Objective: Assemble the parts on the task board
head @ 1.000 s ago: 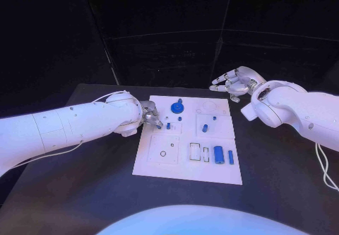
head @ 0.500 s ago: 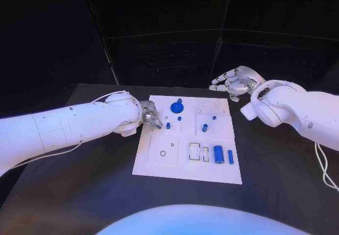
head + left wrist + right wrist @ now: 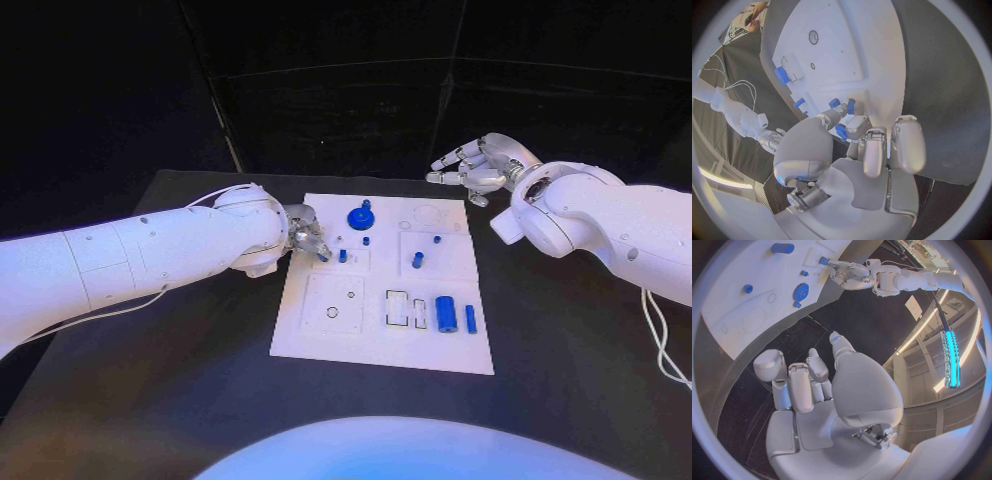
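The white task board (image 3: 378, 345) lies in the middle of the black table. On it are a blue round knob (image 3: 361, 217), small blue pegs (image 3: 418, 260), a blue cylinder (image 3: 447, 314) and a blue bar (image 3: 470, 319). My left hand (image 3: 307, 238) sits at the board's left edge with curled fingers. Its thumb and a finger (image 3: 857, 122) pinch a small blue peg (image 3: 342, 256) standing on the board, also seen as the peg (image 3: 824, 261). My right hand (image 3: 476, 170) hovers past the board's far right corner, fingers apart and holding nothing.
Several empty recesses (image 3: 397, 308) and a round hole (image 3: 332, 312) mark the board's near half. Bare black table (image 3: 577, 340) surrounds the board. A white cable (image 3: 666, 345) hangs from my right arm near the table's right side.
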### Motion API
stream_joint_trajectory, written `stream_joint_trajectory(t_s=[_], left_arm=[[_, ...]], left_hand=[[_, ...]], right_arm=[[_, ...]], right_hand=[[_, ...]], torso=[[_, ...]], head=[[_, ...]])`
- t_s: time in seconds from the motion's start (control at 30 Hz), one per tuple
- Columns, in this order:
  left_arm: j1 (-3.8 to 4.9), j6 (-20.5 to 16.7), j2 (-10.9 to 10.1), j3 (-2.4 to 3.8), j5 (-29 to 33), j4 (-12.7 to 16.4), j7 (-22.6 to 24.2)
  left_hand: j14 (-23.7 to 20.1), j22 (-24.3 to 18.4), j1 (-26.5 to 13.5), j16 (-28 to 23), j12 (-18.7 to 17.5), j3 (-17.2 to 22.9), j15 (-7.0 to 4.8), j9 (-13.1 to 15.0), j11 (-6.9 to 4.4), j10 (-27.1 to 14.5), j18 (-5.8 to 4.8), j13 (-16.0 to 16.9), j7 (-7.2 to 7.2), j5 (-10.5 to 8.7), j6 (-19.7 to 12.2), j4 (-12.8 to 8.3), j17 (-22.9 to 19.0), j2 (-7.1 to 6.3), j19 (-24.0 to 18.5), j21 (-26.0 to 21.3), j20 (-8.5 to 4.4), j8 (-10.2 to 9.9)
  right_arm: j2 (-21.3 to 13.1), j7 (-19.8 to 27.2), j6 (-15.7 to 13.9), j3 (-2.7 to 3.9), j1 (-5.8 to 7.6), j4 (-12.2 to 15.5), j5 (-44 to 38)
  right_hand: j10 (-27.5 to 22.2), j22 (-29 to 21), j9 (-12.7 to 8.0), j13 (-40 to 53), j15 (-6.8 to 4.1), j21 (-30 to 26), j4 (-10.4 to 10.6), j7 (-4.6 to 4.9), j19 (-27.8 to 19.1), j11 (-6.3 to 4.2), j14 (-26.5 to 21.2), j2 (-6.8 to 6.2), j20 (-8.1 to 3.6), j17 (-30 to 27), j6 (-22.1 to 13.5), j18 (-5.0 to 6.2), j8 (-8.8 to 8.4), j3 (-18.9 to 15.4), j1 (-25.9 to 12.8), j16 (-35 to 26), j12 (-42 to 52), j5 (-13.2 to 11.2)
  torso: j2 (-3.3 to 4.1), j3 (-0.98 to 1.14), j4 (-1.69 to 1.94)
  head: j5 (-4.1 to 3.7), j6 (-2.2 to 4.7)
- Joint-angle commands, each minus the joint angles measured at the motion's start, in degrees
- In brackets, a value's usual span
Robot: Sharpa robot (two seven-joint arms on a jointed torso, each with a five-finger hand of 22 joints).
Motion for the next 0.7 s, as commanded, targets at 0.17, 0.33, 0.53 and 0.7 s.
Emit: stream_joint_trajectory(t_s=[0.17,0.33,0.53,0.7], left_arm=[[-0.08,1.3,0.4,-0.11,-0.4,-0.5,-0.3],[-0.08,1.3,0.5,-0.1,-0.4,-0.8,-0.3],[-0.07,1.3,0.8,-0.1,-0.4,-1.4,-0.3],[-0.06,1.4,1.0,-0.1,-0.4,-1.8,-0.3]], left_hand=[[6.2,0.1,-1.1,0.2,0.4,-1.8,-0.41,-0.3,0.04,0.1,-0.56,0.1,0.0,0.13,0.8,1.0,15.1,-0.09,0.5,0.2,-0.4,-0.5],[6.2,0.2,-1.7,0.2,0.4,-3.1,-0.42,-0.6,0.04,0.1,-0.58,0.1,-0.01,0.11,1.1,1.7,15.1,-0.15,0.5,0.2,-0.42,-0.7],[6.2,0.3,-2.4,0.2,0.5,-4.5,-0.41,-0.8,0.05,0.2,-0.59,0.2,0.01,0.12,1.4,2.7,15.1,0.01,0.5,0.2,-0.42,-0.8],[6.2,0.4,-3.0,0.2,0.6,-5.6,-0.4,-0.9,0.06,0.3,-0.61,0.3,0.01,0.11,1.6,3.5,15.1,0.16,0.6,0.3,-0.42,-0.9]], right_arm=[[0.1,0.3,0.2,0.05,0.1,-0.1,-0.1],[0.2,0.3,0.3,0.05,0.1,-0.1,-0.1],[0.2,0.4,0.3,0.05,0.09,-0.1,-0.1],[0.2,0.3,0.3,0.05,0.09,-0.1,-0.1]], right_hand=[[-0.1,-0.1,0.0,0.1,-0.36,-0.4,0.0,-0.21,-0.2,-0.16,2.3,0.56,0.02,0.1,-0.2,0.75,0.27,-0.3,-0.1,-0.3,-0.1,0.2],[-0.1,-0.1,0.0,0.1,-0.36,-0.4,0.0,-0.21,-0.2,-0.16,2.3,0.56,0.02,0.1,-0.2,0.75,0.27,-0.3,-0.1,-0.3,-0.1,0.2],[-0.1,-0.1,0.0,0.0,-0.37,-0.4,0.2,-0.22,-0.2,-0.18,2.3,0.56,0.01,0.0,-0.2,0.75,0.37,-0.6,-0.2,-0.4,-0.1,0.4],[-0.1,-0.2,0.0,0.0,-0.37,-0.4,0.2,-0.22,-0.3,-0.18,2.3,0.57,0.01,0.0,-0.2,0.76,0.37,-0.6,-0.1,-0.4,-0.1,0.4]], torso=[[-0.01,0.02,0.04],[-0.01,-0.02,0.04],[0.01,0.02,0.07],[0.01,0.0,0.09]], head=[[-0.08,0.01],[-0.13,-0.02],[-0.17,0.01],[-0.23,0.01]])
